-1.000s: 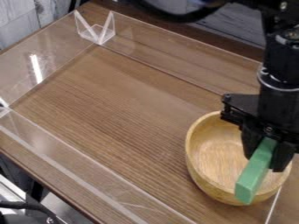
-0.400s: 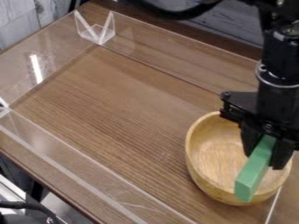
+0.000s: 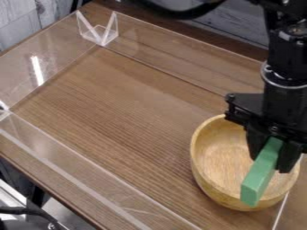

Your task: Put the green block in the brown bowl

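Observation:
The green block (image 3: 260, 177) hangs tilted over the right part of the brown bowl (image 3: 220, 155), its lower end close to the bowl's front right rim. My black gripper (image 3: 275, 145) points straight down above the bowl and is shut on the upper end of the green block. Whether the block's lower tip touches the bowl I cannot tell. The bowl is light tan wood, wide and shallow, and sits at the lower right of the wooden table.
A low clear plastic wall (image 3: 36, 63) runs around the wooden tabletop (image 3: 120, 108). A small clear plastic stand (image 3: 99, 29) sits at the far left corner. The table's front edge runs across the lower left, away from the bowl.

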Motion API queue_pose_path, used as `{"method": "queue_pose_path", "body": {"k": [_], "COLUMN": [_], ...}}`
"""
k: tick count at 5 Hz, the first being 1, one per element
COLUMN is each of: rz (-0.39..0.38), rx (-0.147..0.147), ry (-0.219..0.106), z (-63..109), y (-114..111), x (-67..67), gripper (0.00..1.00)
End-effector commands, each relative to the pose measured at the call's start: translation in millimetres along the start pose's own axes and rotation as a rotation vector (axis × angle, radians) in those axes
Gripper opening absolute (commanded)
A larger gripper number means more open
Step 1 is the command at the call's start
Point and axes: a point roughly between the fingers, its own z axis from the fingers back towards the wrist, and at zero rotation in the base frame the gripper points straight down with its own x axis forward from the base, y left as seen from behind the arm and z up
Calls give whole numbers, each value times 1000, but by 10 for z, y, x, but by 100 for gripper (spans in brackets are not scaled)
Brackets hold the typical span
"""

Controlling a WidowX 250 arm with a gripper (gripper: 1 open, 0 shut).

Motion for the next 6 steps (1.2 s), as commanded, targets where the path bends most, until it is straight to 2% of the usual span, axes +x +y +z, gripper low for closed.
{"method": "queue_pose_path", "body": {"k": [1,6], "rz": [3,20], "rx": [-28,-33], "ry": [-54,-53], "z": [154,116], "y": [-22,4], "x": [82,121], "gripper": [0,0]}}
